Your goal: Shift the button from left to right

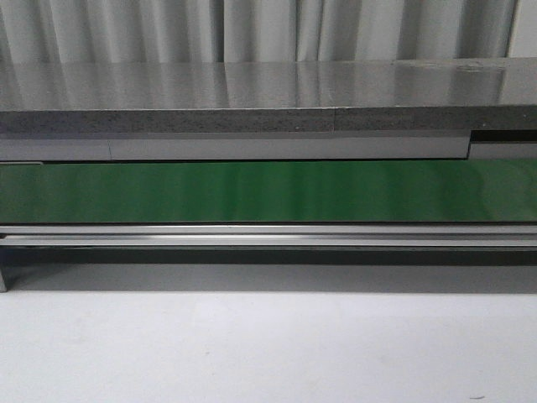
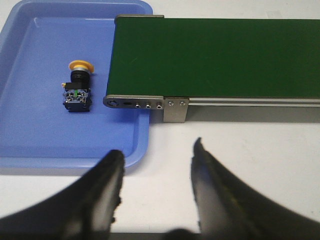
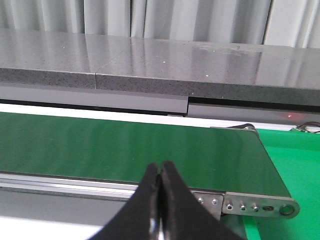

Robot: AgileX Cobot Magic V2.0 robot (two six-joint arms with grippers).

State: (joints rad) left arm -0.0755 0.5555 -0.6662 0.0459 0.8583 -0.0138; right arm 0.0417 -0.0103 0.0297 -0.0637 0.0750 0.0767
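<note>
The button [image 2: 77, 86], a small dark boxy piece with an orange-yellow rounded cap, lies in a blue tray [image 2: 30, 145] in the left wrist view, just off the end of the green conveyor belt [image 2: 215, 57]. My left gripper [image 2: 157, 155] is open and empty, above the white table at the tray's near corner, short of the button. My right gripper [image 3: 160, 167] is shut and empty in front of the belt's other end [image 3: 125, 147]. Neither gripper nor the button shows in the front view.
The belt [image 1: 268, 191] runs across the front view with a metal rail [image 1: 268, 235] below it and a grey stone counter [image 1: 252, 96] behind. A metal end bracket [image 2: 175, 107] and a green surface [image 3: 295, 165] lie beside the belt ends. White table [image 1: 268, 344] lies in front.
</note>
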